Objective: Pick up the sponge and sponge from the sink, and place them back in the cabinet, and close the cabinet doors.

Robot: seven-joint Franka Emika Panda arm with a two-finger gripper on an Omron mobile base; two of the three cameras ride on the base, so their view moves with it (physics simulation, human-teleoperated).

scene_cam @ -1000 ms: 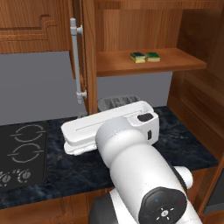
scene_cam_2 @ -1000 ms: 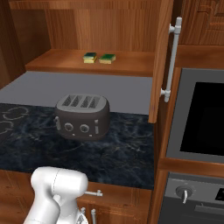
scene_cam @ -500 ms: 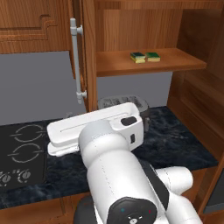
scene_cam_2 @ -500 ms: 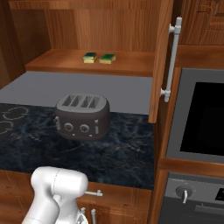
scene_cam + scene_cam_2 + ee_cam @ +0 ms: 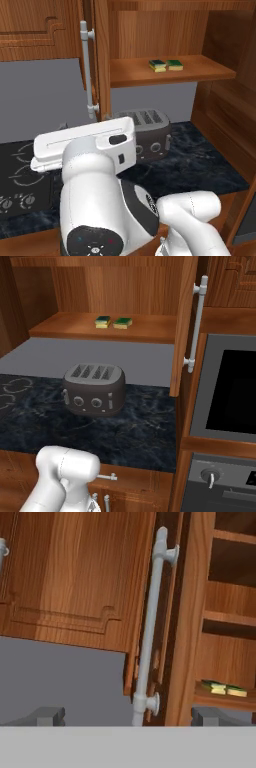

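Two green-and-yellow sponges [image 5: 157, 65] [image 5: 175, 64] lie side by side on the shelf of the open cabinet [image 5: 200, 75]; the right base view shows the same sponges [image 5: 103, 321] [image 5: 122, 322]. The left cabinet door [image 5: 102, 55] stands open, edge-on, with its silver bar handle [image 5: 87, 70]. The right door [image 5: 182, 321] is open too, with its handle [image 5: 197, 323]. My gripper [image 5: 129, 717] is open and holds nothing. It faces the left door's handle [image 5: 150, 627], with the sponges [image 5: 225, 689] to the right. My white hand [image 5: 82, 142] hovers left of the toaster. The sink is out of view.
A dark toaster [image 5: 145, 132] [image 5: 94, 388] stands on the black marble counter [image 5: 140, 431] under the shelf. A cooktop [image 5: 20, 180] lies at the left. A built-in oven [image 5: 230, 391] fills the right side. A carved panel [image 5: 35, 30] sits left of the cabinet.
My arm has swung left, carrying the hand from in front of the toaster toward the left door's handle. Sponges, doors and toaster have not moved.
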